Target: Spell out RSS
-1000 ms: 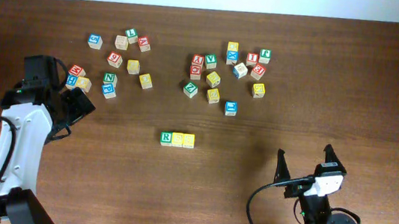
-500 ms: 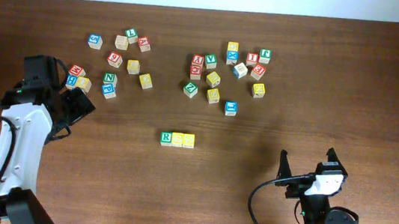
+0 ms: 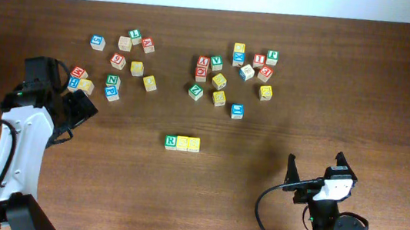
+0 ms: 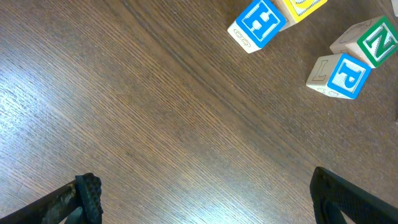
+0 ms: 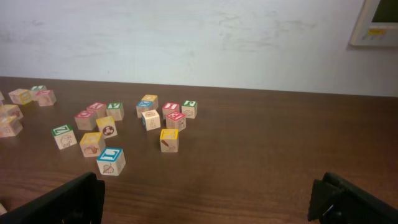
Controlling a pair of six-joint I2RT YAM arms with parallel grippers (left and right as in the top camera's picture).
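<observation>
A row of three small wooden letter cubes (image 3: 182, 142), a green R followed by two yellow ones whose letters cannot be read, is being shown lying side by side in the middle of the dark wooden table (image 3: 220, 186). The left black two-finger gripper (image 4: 202, 186) is being held spread wide above bare wood near a blue-faced wooden P cube (image 4: 339, 74). The right black two-finger gripper (image 5: 208, 202) is likewise being held wide open, well apart from the row.
</observation>
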